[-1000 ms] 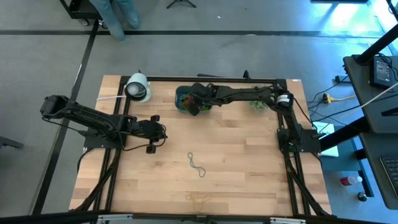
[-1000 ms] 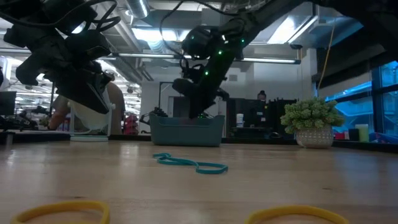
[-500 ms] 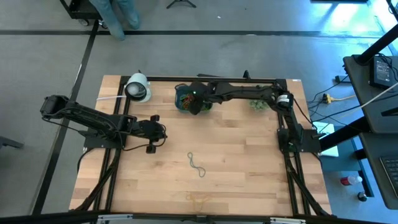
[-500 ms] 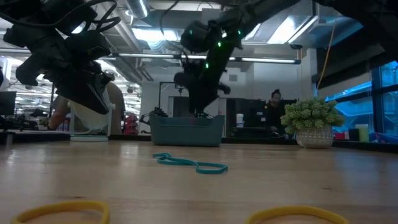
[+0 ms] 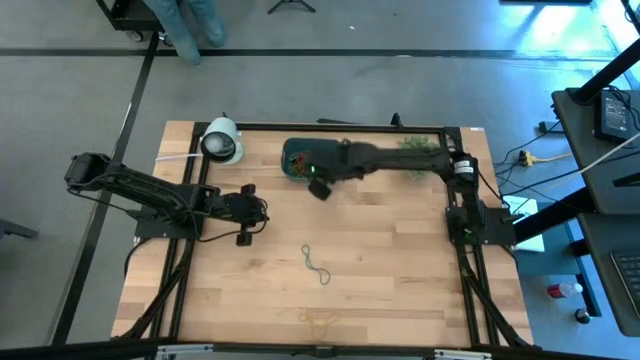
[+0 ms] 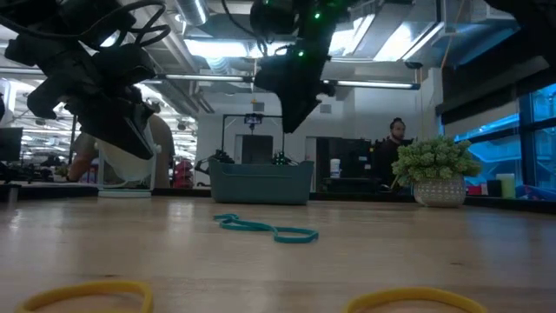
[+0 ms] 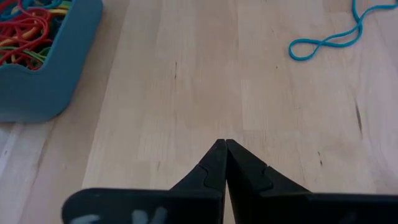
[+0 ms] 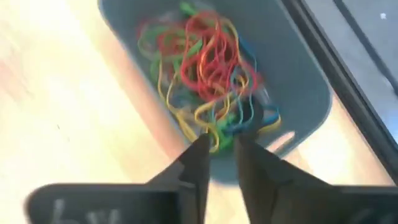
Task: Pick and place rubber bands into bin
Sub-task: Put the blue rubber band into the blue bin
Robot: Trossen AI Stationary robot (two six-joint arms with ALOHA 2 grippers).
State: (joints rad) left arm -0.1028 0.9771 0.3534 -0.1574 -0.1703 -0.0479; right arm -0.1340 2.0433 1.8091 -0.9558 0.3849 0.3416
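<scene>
The teal bin (image 5: pixel 297 158) stands at the table's far side, filled with a tangle of red, yellow, green and blue rubber bands (image 8: pixel 211 68). My right gripper (image 8: pixel 219 152) hovers above the bin's near wall (image 6: pixel 291 122), with a narrow gap between its fingers and nothing in it. A blue band (image 5: pixel 317 265) lies twisted flat on the wood mid-table, and yellow bands (image 5: pixel 320 320) lie by the near edge. My left gripper (image 7: pixel 222 144) is shut and empty, held above the table to the left (image 5: pixel 255 210), with the bin (image 7: pixel 37 93) ahead of it.
A white cylinder (image 5: pixel 222 142) lies at the far left, beside the bin. A spiky green plant in a pot (image 6: pixel 434 169) stands at the far right, partly under my right arm. Bare wood lies around the blue band (image 6: pixel 265 229). A person (image 6: pixel 397 130) stands in the room beyond.
My right gripper has risen out of the bin and drawn back toward the table's near edge, and it now hangs clear above the bin's near wall. The bands on the table lie where they were.
</scene>
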